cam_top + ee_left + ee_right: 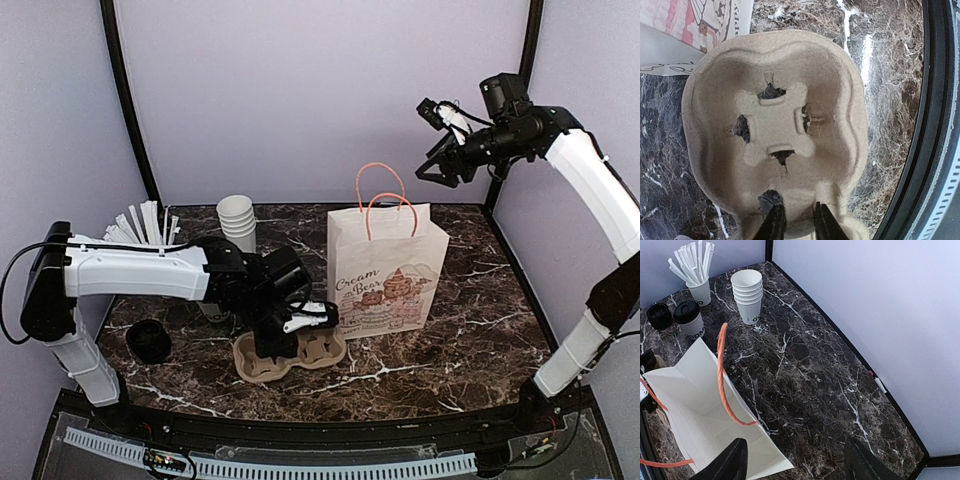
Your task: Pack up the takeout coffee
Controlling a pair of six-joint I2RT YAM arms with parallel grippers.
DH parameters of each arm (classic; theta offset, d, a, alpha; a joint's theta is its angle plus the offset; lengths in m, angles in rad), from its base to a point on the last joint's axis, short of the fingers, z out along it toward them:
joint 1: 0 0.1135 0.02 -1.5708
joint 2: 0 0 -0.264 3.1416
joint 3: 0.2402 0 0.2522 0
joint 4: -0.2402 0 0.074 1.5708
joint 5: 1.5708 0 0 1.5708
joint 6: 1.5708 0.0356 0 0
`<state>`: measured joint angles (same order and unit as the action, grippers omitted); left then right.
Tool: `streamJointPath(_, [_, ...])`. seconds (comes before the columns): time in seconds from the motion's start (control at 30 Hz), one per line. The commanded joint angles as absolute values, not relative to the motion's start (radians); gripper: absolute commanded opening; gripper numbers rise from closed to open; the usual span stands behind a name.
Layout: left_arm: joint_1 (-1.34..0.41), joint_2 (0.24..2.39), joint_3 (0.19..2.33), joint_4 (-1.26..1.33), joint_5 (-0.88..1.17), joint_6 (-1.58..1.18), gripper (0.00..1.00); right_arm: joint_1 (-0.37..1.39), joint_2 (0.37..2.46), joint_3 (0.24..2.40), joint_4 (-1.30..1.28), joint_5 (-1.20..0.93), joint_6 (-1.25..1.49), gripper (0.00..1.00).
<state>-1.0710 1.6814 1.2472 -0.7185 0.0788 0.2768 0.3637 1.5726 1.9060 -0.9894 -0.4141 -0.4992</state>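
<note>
Takeout coffee (690, 321) is a small white paper cup with black lettering on its side and a round black plastic lid seated on top. It stands upright on the dark marble-patterned table (480, 320), on the left part, outside the bag and held by nothing. In the right wrist view it is just beside a short black round piece (659, 316) and near the straw cup. In the top view the left arm hides it.

There is one such lidded cup. There is one white cup holding white paper-wrapped straws (701, 289), too many and too bunched to count. One stack of nested white cups (748, 295) shows about five rims. One white paper bag with two orange handles and a printed picture (385, 270) stands open on the table. One brown moulded-pulp cup carrier (775, 125) shows two wells in the top view and lies just beside the bag's foot.

The left gripper (796, 220) is low over the carrier. Its fingers are drawn close together and pinch the pulp ridge at the well's edge. The right gripper (796, 445) hangs high above the bag, its fingers spread wide and grasping nothing.
</note>
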Motion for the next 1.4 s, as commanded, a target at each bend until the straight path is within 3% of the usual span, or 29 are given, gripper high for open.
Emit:
streamJointPath(0.0, [-1.075,1.696,1.222,-0.704,0.086,0.242,0.24,0.361,1.582,1.929,-0.984,-0.476,-0.482,0.66])
streamJointPath(0.13, [-1.075,1.722,1.221,-0.718,0.060,0.213,0.28,0.361,1.550,1.881,-0.966,-0.463,-0.482,0.66])
streamJointPath(0.27, [-1.075,1.771,1.272,-0.791,-0.001,0.157,0.44,0.360,1.525,1.845,-0.956,-0.454,-0.482,0.66])
streamJointPath(0.33, [-1.075,1.805,1.307,-0.829,-0.024,0.139,0.47,0.360,1.516,1.833,-0.951,-0.451,-0.480,0.66])
streamJointPath(0.5, [-1.075,1.827,1.329,-0.881,-0.023,0.110,0.49,0.360,1.513,1.829,-0.950,-0.452,-0.479,0.66])
streamJointPath(0.7, [-1.075,1.852,1.353,-0.908,-0.050,0.067,0.44,0.360,1.523,1.827,-0.951,-0.461,-0.477,0.66])
streamJointPath(0.83, [-1.075,1.871,1.373,-0.926,-0.038,0.058,0.31,0.360,1.523,1.822,-0.949,-0.462,-0.478,0.66])
streamJointPath(1.37, [-1.075,1.805,1.488,-1.004,-0.068,0.042,0.23,0.360,1.543,1.856,-0.952,-0.475,-0.480,0.65])
